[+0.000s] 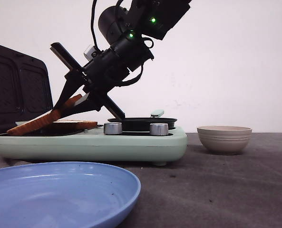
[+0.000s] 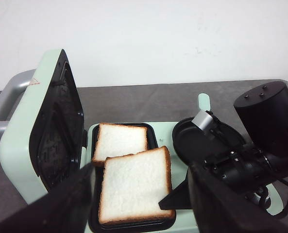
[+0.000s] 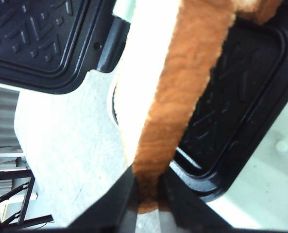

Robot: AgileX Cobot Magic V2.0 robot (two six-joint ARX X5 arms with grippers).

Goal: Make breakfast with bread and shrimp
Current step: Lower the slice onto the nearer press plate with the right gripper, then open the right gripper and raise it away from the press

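the blue plate waits in front. behind it, the right gripper pinches the upper bread slice by its edge, tilted to drop beside the other bread slice in the sandwich maker. left gripper gapes empty. no shrimp visible.

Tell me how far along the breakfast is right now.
Done: one bread slice lies flat in the open sandwich maker. In hand: the right end effector grips the second slice by its edge, tilted over the empty space beside the first. Left: setting it down flat. No shrimp shows in any view, the blue plate looks bare, and the lid stands open.
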